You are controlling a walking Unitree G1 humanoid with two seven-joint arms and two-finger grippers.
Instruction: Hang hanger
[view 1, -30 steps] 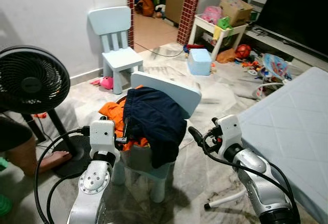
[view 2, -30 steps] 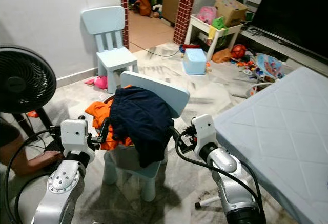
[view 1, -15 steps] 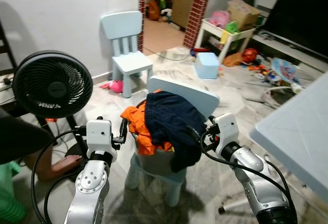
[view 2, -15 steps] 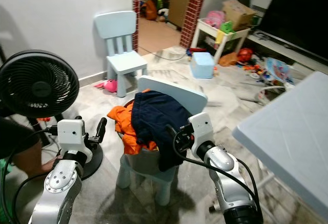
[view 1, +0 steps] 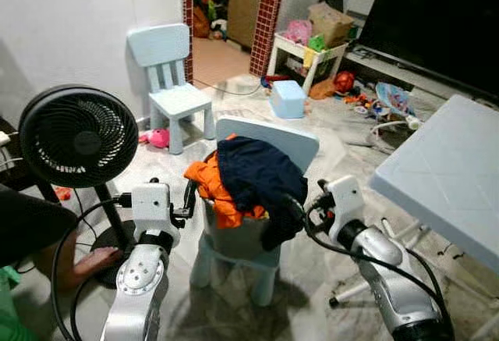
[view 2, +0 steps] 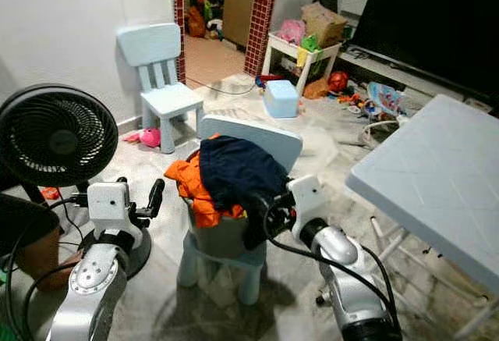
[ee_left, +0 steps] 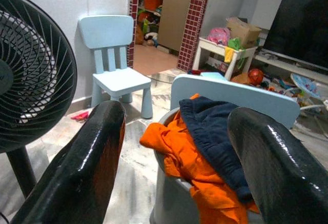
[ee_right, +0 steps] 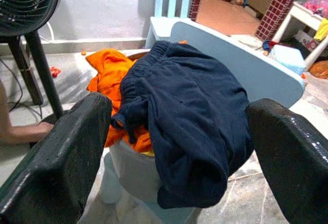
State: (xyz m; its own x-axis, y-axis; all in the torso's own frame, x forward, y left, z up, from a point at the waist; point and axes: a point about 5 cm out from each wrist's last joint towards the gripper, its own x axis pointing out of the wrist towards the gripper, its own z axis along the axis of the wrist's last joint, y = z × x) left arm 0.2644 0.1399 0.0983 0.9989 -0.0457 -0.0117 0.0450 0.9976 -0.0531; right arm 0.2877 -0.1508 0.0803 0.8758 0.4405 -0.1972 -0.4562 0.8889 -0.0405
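Both arms are up in front of the robot, flanking a small pale blue chair that stands on the marble floor. On the chair's seat sits a grey bucket, and it is stuffed: an orange garment spills over the rim on the robot's left side, and a dark navy garment is draped across the top and hangs down the front edge on the right. The left gripper hovers just beside the bucket's left side, fingers spread wide apart with nothing between them, not touching the clothes. The right gripper is close in at the right side of the bucket, near the hanging navy cloth, its fingers likewise wide apart and holding nothing. As for the hanger itself, none can be made out among the clothes or in either gripper. To the robot's left stands a black pedestal fan, and a person's foot rests on the floor by its base. A second pale blue chair stands against the white wall by the brick-framed doorway. On the right, the corner of a white table juts in, toys scattered on the floor beyond it
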